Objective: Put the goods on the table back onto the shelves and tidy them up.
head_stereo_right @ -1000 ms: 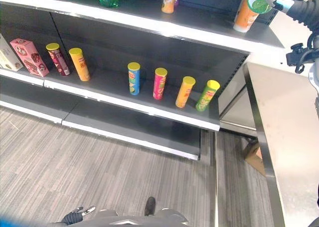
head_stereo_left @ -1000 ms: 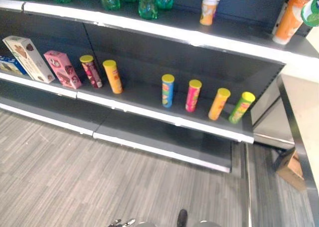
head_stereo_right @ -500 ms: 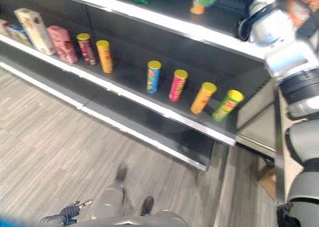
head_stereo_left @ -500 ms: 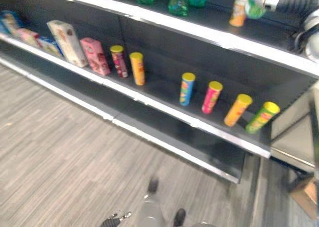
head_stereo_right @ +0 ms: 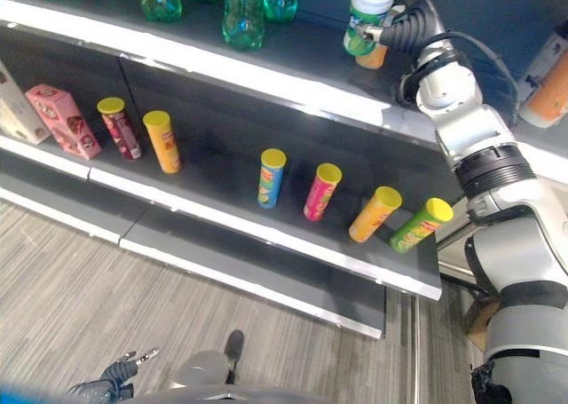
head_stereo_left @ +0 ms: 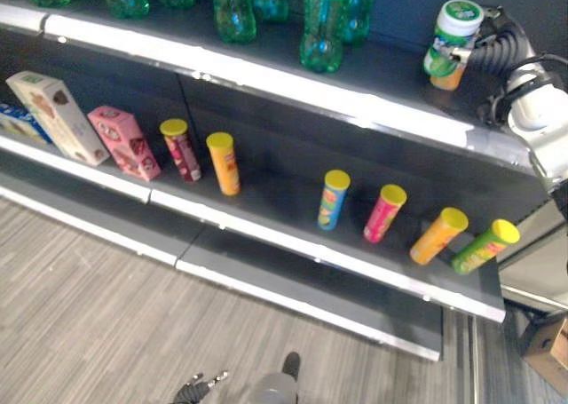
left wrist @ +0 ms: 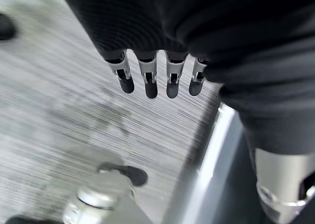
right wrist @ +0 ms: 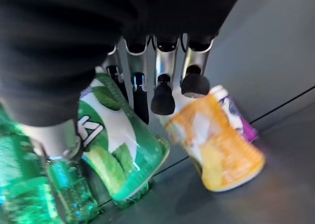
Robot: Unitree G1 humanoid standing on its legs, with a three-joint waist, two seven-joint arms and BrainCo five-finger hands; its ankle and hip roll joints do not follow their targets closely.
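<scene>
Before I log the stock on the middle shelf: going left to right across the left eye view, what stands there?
Blue box → cream box → pink box → maroon tube → orange tube → blue tube → pink tube → orange tube → green tube.

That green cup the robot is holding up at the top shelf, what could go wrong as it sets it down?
The right hand grips the green cup right beside an orange cup on the top shelf. It could bump that cup and topple it. The green cup looks tilted in the wrist view, so it may tip when released. Green bottles stand close on the other side and could be knocked too.
</scene>
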